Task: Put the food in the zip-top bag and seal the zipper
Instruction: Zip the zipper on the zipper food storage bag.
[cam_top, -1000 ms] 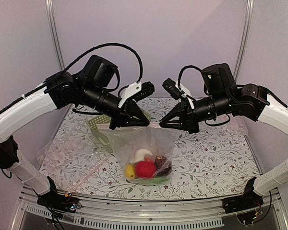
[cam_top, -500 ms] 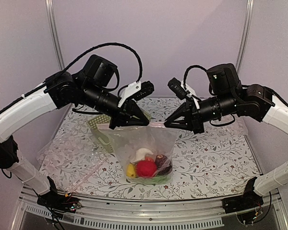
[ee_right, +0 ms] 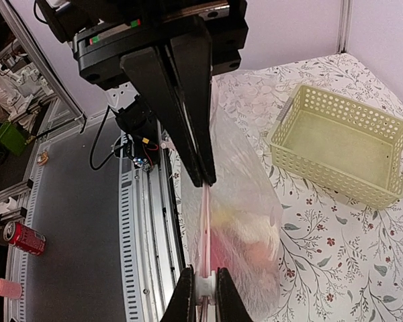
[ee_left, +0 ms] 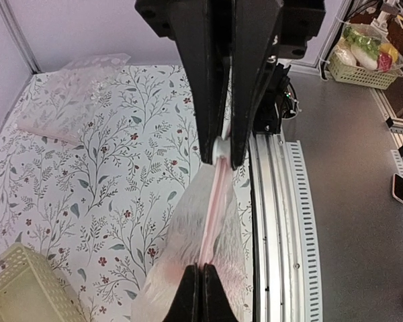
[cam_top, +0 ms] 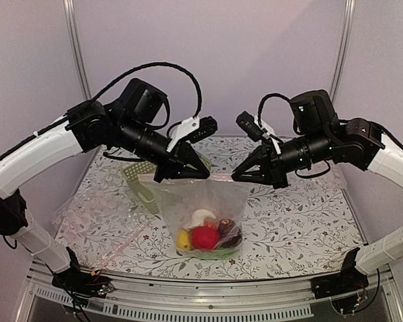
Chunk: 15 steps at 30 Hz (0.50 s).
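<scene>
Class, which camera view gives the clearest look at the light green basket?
The right wrist view: the whole green basket, lattice walls, handles and inside, is in frame. The left wrist view catches only one corner; the top view has it partly hidden behind the zip-top bag.

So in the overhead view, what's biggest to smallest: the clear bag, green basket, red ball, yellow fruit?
1. clear bag
2. green basket, though partly hidden and farther from the camera
3. red ball
4. yellow fruit

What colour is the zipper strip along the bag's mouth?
Pale pink; the zipper shows best in the left wrist view.
</scene>
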Each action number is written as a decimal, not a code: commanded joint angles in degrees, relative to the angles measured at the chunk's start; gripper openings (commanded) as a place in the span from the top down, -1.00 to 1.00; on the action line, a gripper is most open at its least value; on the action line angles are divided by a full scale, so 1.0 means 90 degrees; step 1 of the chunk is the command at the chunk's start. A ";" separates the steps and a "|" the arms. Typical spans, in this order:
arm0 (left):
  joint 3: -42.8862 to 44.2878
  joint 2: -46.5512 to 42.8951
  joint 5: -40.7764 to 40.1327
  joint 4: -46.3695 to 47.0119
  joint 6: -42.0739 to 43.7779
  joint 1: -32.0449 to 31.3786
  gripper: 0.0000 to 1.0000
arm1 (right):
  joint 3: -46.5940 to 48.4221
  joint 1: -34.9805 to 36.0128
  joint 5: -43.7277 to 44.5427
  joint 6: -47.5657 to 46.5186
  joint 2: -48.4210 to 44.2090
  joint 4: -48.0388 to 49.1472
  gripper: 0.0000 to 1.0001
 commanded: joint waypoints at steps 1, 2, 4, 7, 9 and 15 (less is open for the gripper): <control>0.0071 0.0079 -0.0430 -0.0956 0.0013 0.0274 1.00 | -0.0037 -0.0153 -0.0208 0.0140 0.0006 -0.0819 1.00; 0.0079 0.0099 -0.0427 -0.0955 0.0019 0.0260 1.00 | -0.0051 -0.0151 -0.0215 0.0160 0.0026 -0.0740 1.00; 0.0081 0.0137 -0.0432 -0.0942 0.0013 0.0239 1.00 | -0.0091 -0.0159 -0.0221 0.0226 0.0072 -0.0556 0.83; 0.0081 0.0140 -0.0469 -0.0924 0.0002 0.0237 1.00 | -0.0207 -0.0151 -0.0161 0.0294 0.0038 -0.0334 0.35; 0.0072 0.0137 -0.0489 -0.0919 0.0001 0.0237 1.00 | -0.0353 -0.0153 0.0021 0.0367 -0.0099 -0.0201 0.05; 0.0071 0.0124 -0.0496 -0.0904 -0.0003 0.0237 1.00 | -0.0796 -0.0151 0.0291 0.0517 -0.0611 0.0036 -0.28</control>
